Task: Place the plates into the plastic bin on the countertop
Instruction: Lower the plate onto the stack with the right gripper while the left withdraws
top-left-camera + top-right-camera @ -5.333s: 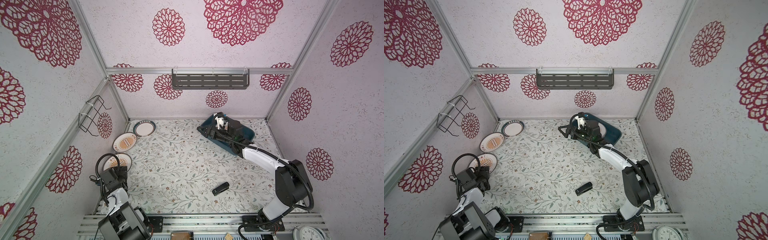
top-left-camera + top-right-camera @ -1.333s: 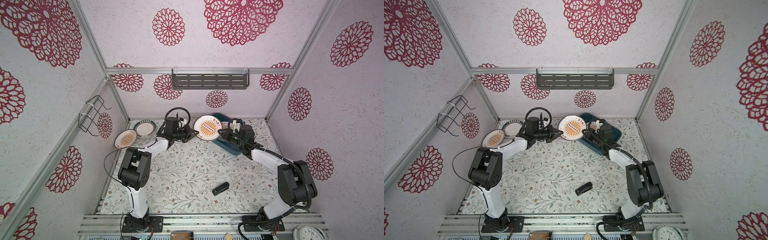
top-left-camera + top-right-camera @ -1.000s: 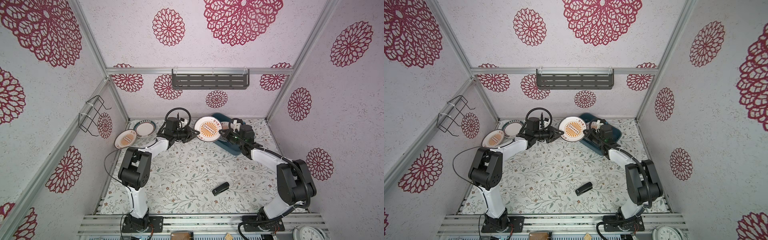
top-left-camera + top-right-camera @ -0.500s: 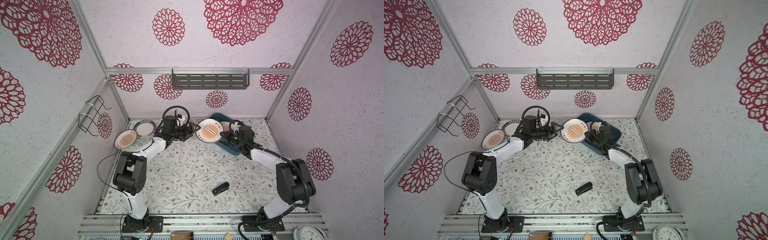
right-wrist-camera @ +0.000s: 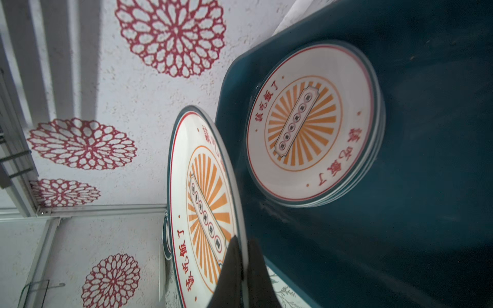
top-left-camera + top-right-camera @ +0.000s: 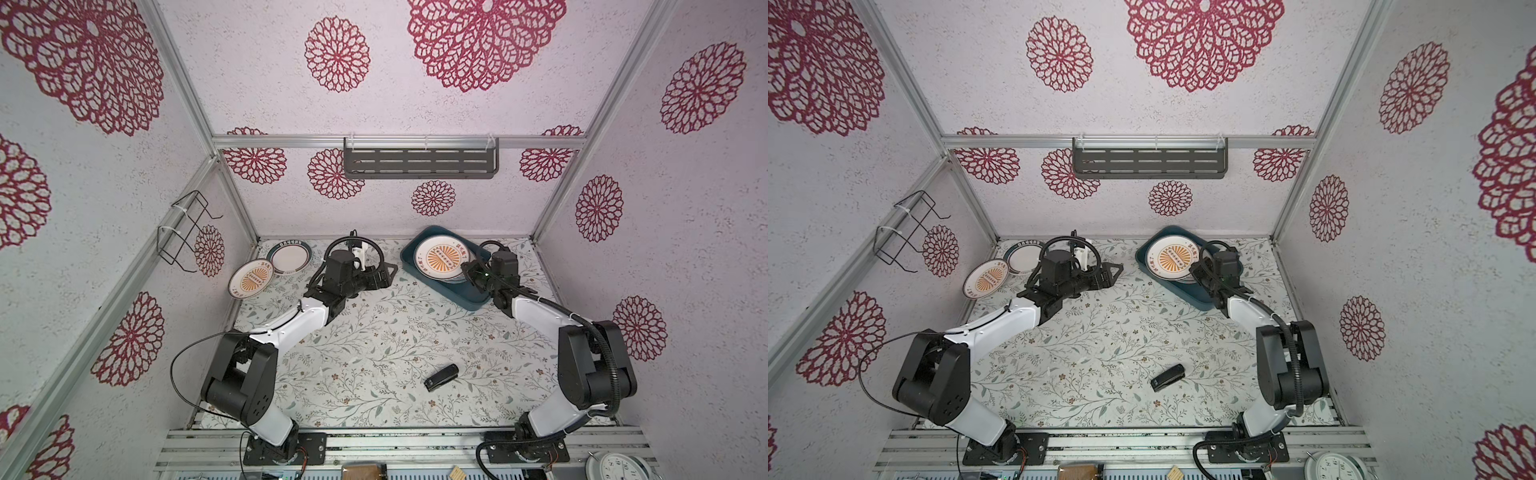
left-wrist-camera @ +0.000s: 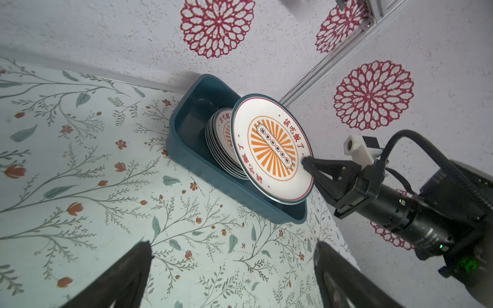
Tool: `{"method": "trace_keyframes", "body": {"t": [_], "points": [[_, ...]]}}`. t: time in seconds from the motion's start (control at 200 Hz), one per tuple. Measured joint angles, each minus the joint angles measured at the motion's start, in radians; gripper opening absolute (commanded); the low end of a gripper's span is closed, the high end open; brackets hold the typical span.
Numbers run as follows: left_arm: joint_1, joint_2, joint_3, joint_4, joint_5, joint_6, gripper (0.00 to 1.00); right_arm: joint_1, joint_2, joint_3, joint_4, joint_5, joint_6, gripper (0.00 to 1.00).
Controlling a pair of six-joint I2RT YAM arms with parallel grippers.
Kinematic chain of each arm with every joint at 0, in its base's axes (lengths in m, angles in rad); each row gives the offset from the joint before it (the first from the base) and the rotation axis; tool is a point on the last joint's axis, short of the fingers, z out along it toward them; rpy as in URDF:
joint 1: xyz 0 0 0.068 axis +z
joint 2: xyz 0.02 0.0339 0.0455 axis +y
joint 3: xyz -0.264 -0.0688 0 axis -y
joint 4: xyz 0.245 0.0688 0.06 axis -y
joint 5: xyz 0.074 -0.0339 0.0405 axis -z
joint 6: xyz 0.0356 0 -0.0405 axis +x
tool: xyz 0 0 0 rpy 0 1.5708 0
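Bin [image 7: 202, 173] holds a plate stack [image 7: 218, 138]. Right gripper [image 7: 304, 161] pinches a tilted orange-sunburst plate [image 7: 272, 146] by its rim over it. Left gripper [image 7: 232, 248] jaws spread wide.

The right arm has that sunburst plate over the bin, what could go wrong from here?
The fingers of the right gripper pinch the sunburst plate only at its rim, steeply tilted, so it could slip or pivot. It hangs over the stack of plates in the plastic bin; a hard drop might chip them.
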Motion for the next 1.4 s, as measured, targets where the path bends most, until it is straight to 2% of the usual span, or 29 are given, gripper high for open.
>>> {"method": "trace_keyframes", "body": {"t": [0.325, 0.696, 0.951, 1.046, 1.146, 1.281, 1.396], "points": [[-0.078, 0.035, 0.058, 0.034, -0.102, 0.101, 0.97, -0.075, 0.151, 0.064, 0.008, 0.050, 0.050, 0.00], [-0.093, 0.090, 0.122, 0.015, -0.170, 0.135, 0.97, -0.088, 0.329, 0.213, 0.010, 0.059, 0.067, 0.00], [-0.093, 0.090, 0.123, 0.014, -0.204, 0.143, 0.97, -0.086, 0.370, 0.238, 0.003, 0.055, 0.068, 0.00], [-0.093, 0.090, 0.123, 0.014, -0.213, 0.146, 0.97, -0.087, 0.370, 0.244, -0.008, 0.056, 0.067, 0.11], [-0.093, 0.090, 0.123, 0.014, -0.219, 0.146, 0.97, -0.086, 0.370, 0.257, -0.020, 0.055, 0.058, 0.32], [-0.093, 0.090, 0.123, 0.014, -0.230, 0.145, 0.97, -0.086, 0.370, 0.284, -0.058, 0.047, 0.048, 0.38], [-0.093, 0.090, 0.122, 0.014, -0.244, 0.145, 0.97, -0.084, 0.370, 0.293, -0.079, 0.048, 0.036, 0.51]]}}
